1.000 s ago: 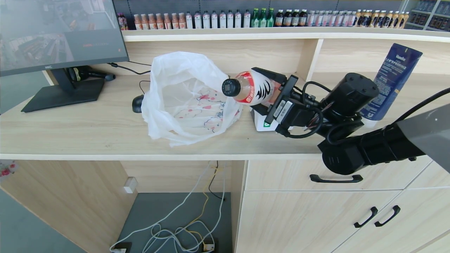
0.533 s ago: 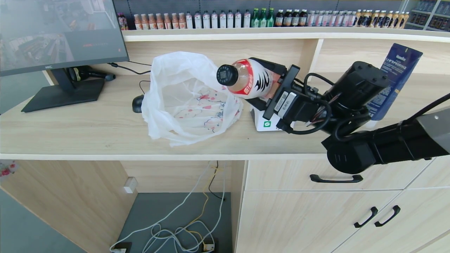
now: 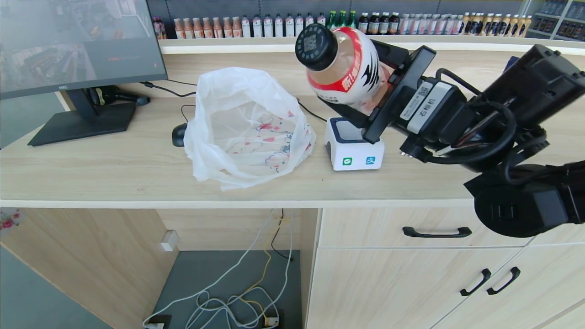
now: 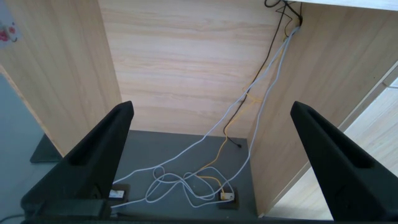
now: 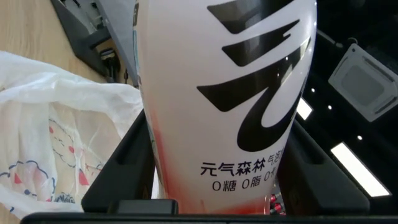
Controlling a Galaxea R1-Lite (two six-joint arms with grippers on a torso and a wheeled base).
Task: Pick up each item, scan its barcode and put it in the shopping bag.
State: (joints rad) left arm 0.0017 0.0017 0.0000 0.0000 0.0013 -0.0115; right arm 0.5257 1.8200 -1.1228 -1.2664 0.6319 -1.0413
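While the right hand (image 3: 361, 82) pinches the bottle (image 3: 343, 64) around its body, the bottle is held in the air, tilted with its black cap (image 3: 316, 45) uppermost, above the white scanner (image 3: 354, 151) on the tabletop (image 3: 114, 169). The open shopping bag (image 3: 247, 123) stands just beside the scanner, to its left. Left hand (image 4: 211, 109): fingers spread wide, holding nothing, low before the cabinet recess where cables (image 4: 186, 180) lie on the floor.
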